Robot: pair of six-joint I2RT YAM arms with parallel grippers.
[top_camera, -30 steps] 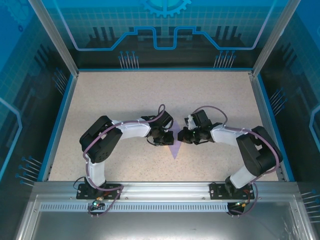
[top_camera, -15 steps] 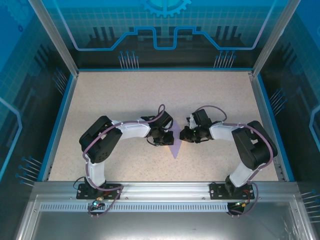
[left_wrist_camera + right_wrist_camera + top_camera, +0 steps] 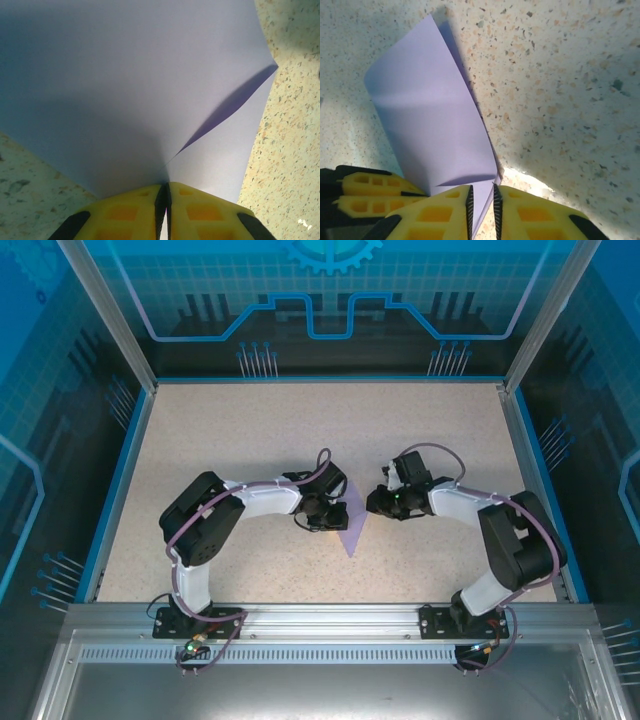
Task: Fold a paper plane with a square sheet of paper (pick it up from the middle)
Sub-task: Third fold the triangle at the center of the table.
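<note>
Presently you have: the square sheet of paper (image 3: 350, 528), lavender, folded to a pointed wedge, mid-table between both grippers. Left gripper (image 3: 167, 189): jaws pressed together on its edge. Right gripper (image 3: 482, 195): jaws narrowly parted, with the paper edge in the gap but not pinched. Likely hazard: held from one side only, the loose flap may spring open, or a tug may skew your crease. Table (image 3: 250, 430): speckled beige, blue-rimmed. Enclosure: blue printed panels (image 3: 330, 300).

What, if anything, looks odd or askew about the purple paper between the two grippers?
The square sheet of paper does not lie flat: near the left gripper, which pinches it shut, one flap lifts off the layer beneath, leaving a dark wedge-shaped gap. No tear or stain shows.
</note>
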